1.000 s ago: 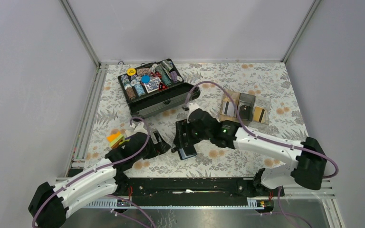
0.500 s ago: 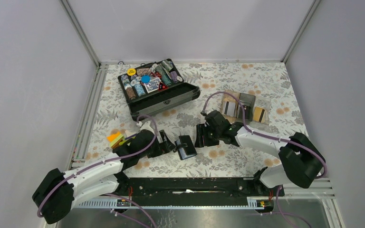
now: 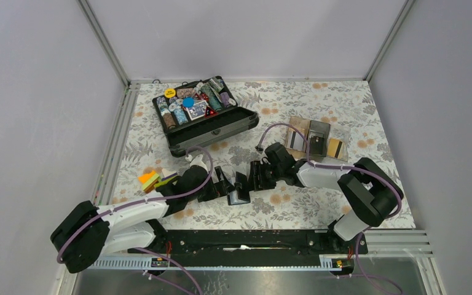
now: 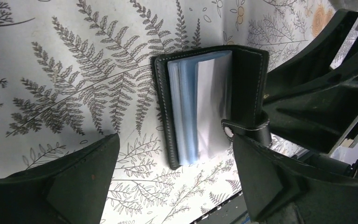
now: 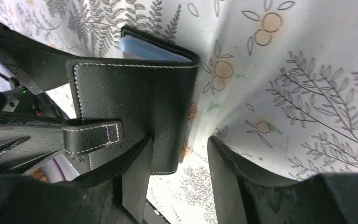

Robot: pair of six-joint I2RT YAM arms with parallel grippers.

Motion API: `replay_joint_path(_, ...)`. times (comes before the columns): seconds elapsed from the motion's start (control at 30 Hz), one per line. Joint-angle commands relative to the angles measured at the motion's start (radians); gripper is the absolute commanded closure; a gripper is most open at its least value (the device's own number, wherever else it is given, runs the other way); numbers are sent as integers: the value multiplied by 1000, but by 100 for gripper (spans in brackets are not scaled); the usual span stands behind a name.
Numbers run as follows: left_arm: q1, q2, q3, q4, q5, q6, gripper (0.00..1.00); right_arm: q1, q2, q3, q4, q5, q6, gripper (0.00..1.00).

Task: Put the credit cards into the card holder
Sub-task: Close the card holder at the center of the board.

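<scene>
The card holder [image 3: 240,192] is a black wallet lying open on the floral table between my two grippers. The left wrist view shows its blue-grey pockets [image 4: 200,102] facing up and its snap strap [image 4: 244,130]. My left gripper [image 3: 226,184] [image 4: 175,149] is open, with the wallet's near end between its wide fingers. My right gripper [image 3: 257,175] [image 5: 179,144] is open, and the raised black cover [image 5: 135,102] has its edge between the fingers, against the left one. Credit cards, one white [image 3: 295,140] and one tan with a dark stripe [image 3: 335,147], lie at the right.
The cards lie in a clear acrylic tray [image 3: 345,134]. A large black chip case [image 3: 221,126] full of poker chips stands open at the back left. A small yellow-orange stack [image 3: 149,179] lies beside my left arm. Metal rails run along the table's left and near edges.
My right gripper came down to the right of the wallet, then closed in on its cover. My left gripper moved right up to the wallet. The cover now stands raised.
</scene>
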Motion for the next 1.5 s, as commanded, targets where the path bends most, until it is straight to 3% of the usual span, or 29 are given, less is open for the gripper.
replay_joint_path(0.0, -8, 30, 43, 84, 7, -19, 2, -2, 28, -18, 76, -69, 19, 46)
replay_joint_path(0.17, -10, -69, 9, 60, -49, -42, 7, -1, 61, -28, 85, -62, 29, 47)
replay_joint_path(0.43, -9, -270, 34, -141, -142, -20, 4, -1, 78, -25, 88, -33, 49, 47)
replay_joint_path(0.73, -9, -12, 133, -109, -73, 72, 1, -2, 91, -22, 86, -23, 59, 47)
replay_joint_path(0.97, -9, 63, 132, -75, -91, 107, 3, 0, 96, -22, 95, -23, 73, 47)
replay_joint_path(1.03, -9, 98, 126, -51, -81, 117, 7, 0, 100, -29, 122, -31, 82, 47)
replay_joint_path(1.2, -10, 160, 129, -57, -91, 122, 32, 2, 112, -52, 206, -36, 150, 48)
replay_joint_path(1.47, -9, 242, 133, -77, -89, 127, 56, 21, 165, -84, 355, -20, 272, 49)
